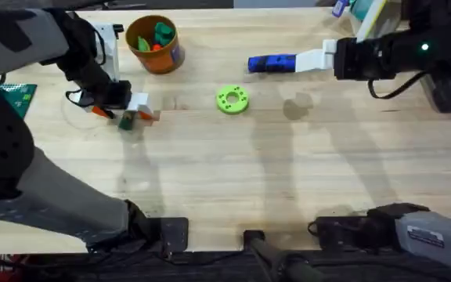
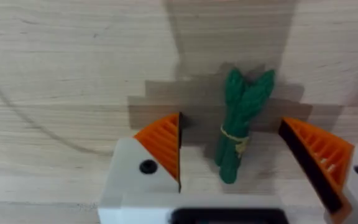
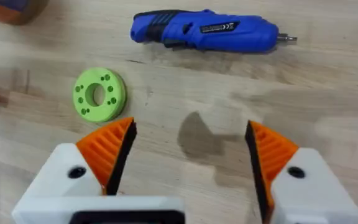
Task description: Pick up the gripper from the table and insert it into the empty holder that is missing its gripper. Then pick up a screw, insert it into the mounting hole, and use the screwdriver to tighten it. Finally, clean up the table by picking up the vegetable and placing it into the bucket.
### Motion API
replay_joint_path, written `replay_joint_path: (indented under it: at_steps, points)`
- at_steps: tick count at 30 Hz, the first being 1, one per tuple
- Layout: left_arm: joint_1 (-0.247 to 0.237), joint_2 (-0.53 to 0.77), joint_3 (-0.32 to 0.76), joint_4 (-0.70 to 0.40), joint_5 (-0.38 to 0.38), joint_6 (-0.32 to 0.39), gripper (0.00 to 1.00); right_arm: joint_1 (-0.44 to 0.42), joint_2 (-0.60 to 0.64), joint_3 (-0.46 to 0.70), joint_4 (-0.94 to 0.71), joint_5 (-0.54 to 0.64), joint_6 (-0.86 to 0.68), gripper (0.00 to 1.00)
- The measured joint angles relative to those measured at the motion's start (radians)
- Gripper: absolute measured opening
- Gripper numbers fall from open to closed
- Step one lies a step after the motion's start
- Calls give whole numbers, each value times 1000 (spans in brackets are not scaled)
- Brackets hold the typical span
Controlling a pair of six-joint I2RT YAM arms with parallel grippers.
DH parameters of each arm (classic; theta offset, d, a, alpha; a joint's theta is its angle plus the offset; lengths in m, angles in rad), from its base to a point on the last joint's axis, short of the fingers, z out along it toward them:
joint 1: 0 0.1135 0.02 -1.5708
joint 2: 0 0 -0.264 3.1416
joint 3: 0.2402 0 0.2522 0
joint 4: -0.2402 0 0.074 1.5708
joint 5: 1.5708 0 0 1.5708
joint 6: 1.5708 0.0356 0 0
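Left gripper low over the pale wood-grain bench, jaws spread, straddling the small dark-green toy vegetable: asparagus-like bundle tied with a yellowish band, lying flat between the ribbed orange pads, not touching either.

Right gripper above bare bench, jaws spread wide, holding nothing. Blue cylindrical powered screwdriver lies on its side beyond it, thin metal bit exposed. Round lime-green plastic disc with centre hole sits nearby.

Small round orange bucket with blue label stands upright at the far left, green and orange pieces inside.
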Motion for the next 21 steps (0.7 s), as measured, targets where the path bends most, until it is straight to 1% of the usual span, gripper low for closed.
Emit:
replay_joint_path:
  at_steps: [1, 6, 8, 9, 10, 11, 13, 14, 16, 17, 18, 21]
  points:
    - [2, 1, 1, -1, 2, 0, 992, 0, 0, 0, 0, 0, 0, 994]
    - [2, 3, 4, 2, 5, -6, 832, 0, 0, 0, 1, 0, 0, 994]
    - [4, 3, 5, 11, -4, -12, 611, 0, 0, 0, 0, 0, 0, 993]
    - [5, 3, 5, 15, -11, -10, 518, 0, 0, 0, 0, 0, 0, 993]
    - [5, 4, 6, 16, -13, -12, 482, 0, 0, 0, 0, 0, 0, 993]
    - [5, 4, 6, 17, -15, -16, 419, 0, 0, 0, 0, 0, 0, 993]
    - [5, 4, 6, 24, -34, -15, 262, 0, 0, 0, 0, 0, 0, 993]
    - [6, 5, 8, 25, -38, -16, 226, 0, 0, 0, 0, 0, 0, 993]
    - [6, 5, 9, 24, -41, -16, 188, 0, 0, 0, 0, 0, 0, 993]
    - [6, 5, 10, 25, -45, -16, 128, 0, 0, 0, 0, 0, 0, 993]
    - [6, 5, 11, 25, -48, -16, 93, 0, 0, 0, 0, 0, 0, 993]
    - [6, 5, 11, 25, -52, -16, 82, 0, 0, 0, 0, 0, 0, 993]
